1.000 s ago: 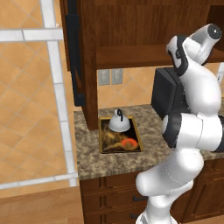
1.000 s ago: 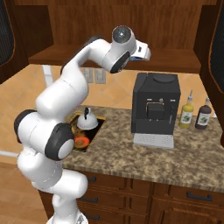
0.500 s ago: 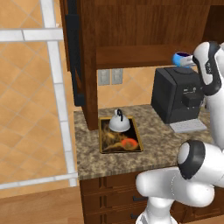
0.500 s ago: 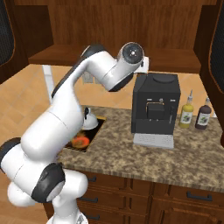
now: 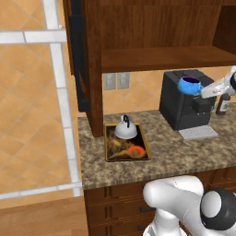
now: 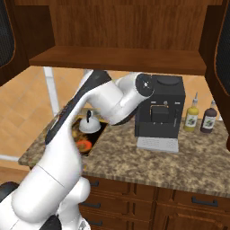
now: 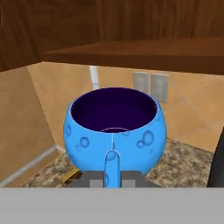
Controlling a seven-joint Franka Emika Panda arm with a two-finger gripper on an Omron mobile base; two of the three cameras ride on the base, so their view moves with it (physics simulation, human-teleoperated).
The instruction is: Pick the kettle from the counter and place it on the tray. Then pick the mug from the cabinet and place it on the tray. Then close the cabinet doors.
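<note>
Blue mug (image 7: 114,131), pinched by its handle in the fingers (image 7: 95,178), hangs above the worktop (image 5: 175,156), needing carrying leftward onto the tray (image 5: 126,147) beside the kettle (image 5: 125,129).

The mug (image 7: 114,131) is showing bright blue with a dark inside; the table (image 5: 184,154) is looking speckled brown-grey.

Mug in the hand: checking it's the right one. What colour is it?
Bright blue, dark inside; the mug shows best in the hand view.
</note>
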